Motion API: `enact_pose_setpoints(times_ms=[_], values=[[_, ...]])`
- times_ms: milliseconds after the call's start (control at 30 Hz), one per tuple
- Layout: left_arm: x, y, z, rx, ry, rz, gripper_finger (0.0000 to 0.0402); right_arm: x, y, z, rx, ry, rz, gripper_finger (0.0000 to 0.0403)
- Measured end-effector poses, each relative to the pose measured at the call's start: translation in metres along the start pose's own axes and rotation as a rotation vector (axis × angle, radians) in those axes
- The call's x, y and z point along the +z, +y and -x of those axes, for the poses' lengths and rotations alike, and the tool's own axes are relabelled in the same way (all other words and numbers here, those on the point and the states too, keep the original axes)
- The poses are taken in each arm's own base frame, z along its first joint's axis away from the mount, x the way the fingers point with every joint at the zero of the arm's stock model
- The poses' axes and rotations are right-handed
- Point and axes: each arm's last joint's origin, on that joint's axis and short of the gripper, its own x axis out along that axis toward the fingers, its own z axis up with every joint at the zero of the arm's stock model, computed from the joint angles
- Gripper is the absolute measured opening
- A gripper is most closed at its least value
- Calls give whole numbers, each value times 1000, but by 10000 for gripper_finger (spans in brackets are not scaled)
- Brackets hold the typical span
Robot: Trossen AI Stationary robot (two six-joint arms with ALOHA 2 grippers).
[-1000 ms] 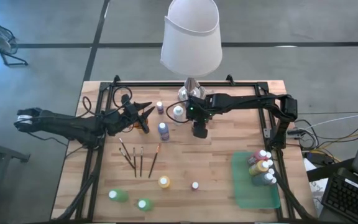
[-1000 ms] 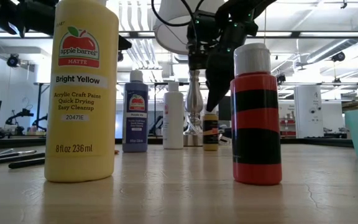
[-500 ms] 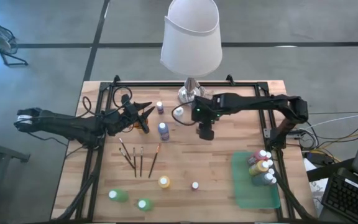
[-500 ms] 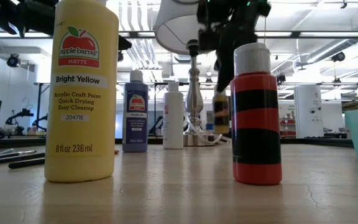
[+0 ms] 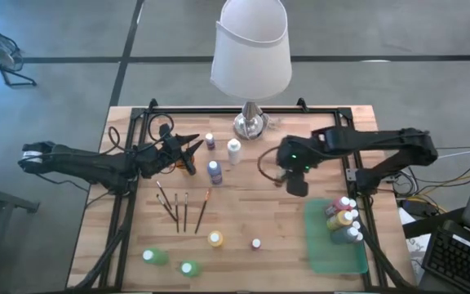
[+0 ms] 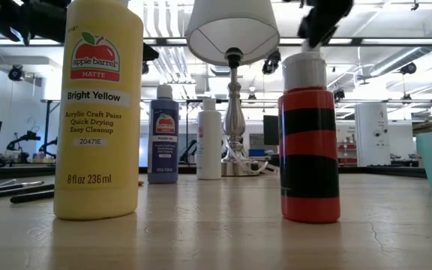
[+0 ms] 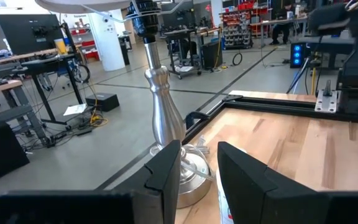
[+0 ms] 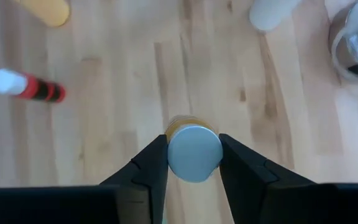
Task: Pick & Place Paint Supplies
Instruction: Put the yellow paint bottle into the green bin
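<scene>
My right gripper (image 5: 297, 184) hangs above the table just left of the green tray (image 5: 331, 255), shut on a small ochre paint bottle with a white cap (image 8: 194, 154). Other bottles stand on the wood: purple (image 5: 210, 140), white (image 5: 233, 149), blue (image 5: 215, 170), yellow (image 5: 215, 238), red-and-black (image 5: 256, 243) and two green ones (image 5: 155, 256). Several thin brushes (image 5: 179, 209) lie flat at centre left. My left gripper (image 5: 191, 150) waits open at the far left, pointing level at the lamp's foot (image 7: 166, 130). My right gripper pinches the bottle at its white cap (image 8: 174, 155), one finger on each side. The fingers (image 8: 149, 163) come from above, slanting down. The bottle hangs upright below them, its ochre body (image 8: 184, 122) lifted clear of the table.
A tall lamp with a white shade (image 5: 251, 47) stands at the table's far middle. Several bottles (image 5: 343, 217) stand in the tray's far right corner. A dark frame (image 5: 243, 109) runs round the table's far edge and sides.
My right gripper has risen from beside the lamp's foot and swung toward the table's right and near edge, toward the tray, carrying the ochre bottle lifted clear. The white bottle beside the lamp has stayed where it was.
</scene>
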Motion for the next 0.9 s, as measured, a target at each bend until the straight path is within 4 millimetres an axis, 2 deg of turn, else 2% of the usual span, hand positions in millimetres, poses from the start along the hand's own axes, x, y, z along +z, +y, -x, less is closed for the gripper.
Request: enact_pose_setpoints(times_ms=[133, 333, 567, 900], values=[[0, 0, 0, 0, 0, 7, 113, -18, 8, 18, -29, 31, -44, 112], [0, 0, 0, 0, 0, 34, 113, -46, 18, 31, -63, 90, -124, 121], [0, 0, 0, -1, 0, 62, 113, -70, 32, 25, -53, 149, -180, 113], [-2, 0, 0, -7, 17, 78, 113, -100, 56, 3, -81, 246, -184, 112]])
